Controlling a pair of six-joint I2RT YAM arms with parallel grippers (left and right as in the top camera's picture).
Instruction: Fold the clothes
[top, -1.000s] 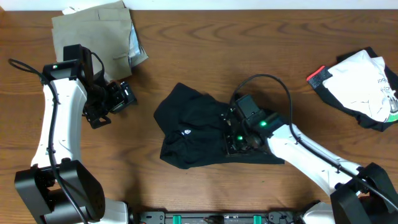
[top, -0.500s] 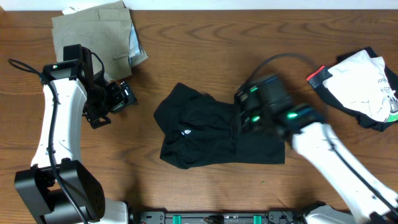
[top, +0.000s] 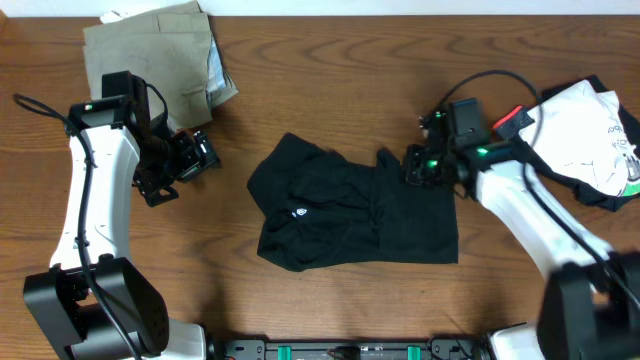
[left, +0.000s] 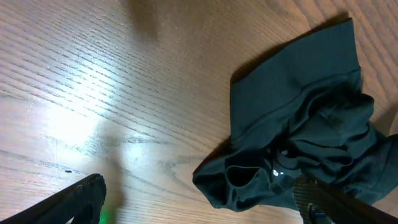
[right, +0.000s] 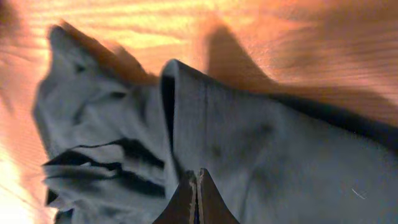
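Observation:
A black garment (top: 350, 215) lies crumpled in the middle of the wooden table, with a small white logo on it. It also shows in the left wrist view (left: 305, 124) and fills the right wrist view (right: 249, 143). My right gripper (top: 420, 168) is at the garment's upper right edge. Its fingers (right: 197, 177) are pressed together, and a raised ridge of cloth runs into them. My left gripper (top: 188, 158) is open and empty over bare wood, well left of the garment. Its two fingers (left: 199, 211) are spread wide.
A folded khaki garment (top: 150, 55) lies at the back left. A white and black pile of clothes (top: 585, 140) with a red tag (top: 512, 120) lies at the far right. The right arm's cable loops above the garment.
My right gripper has moved from the garment's middle to the right and back, up to its upper right edge. The garment's right half is drawn out flatter. The left arm has not moved.

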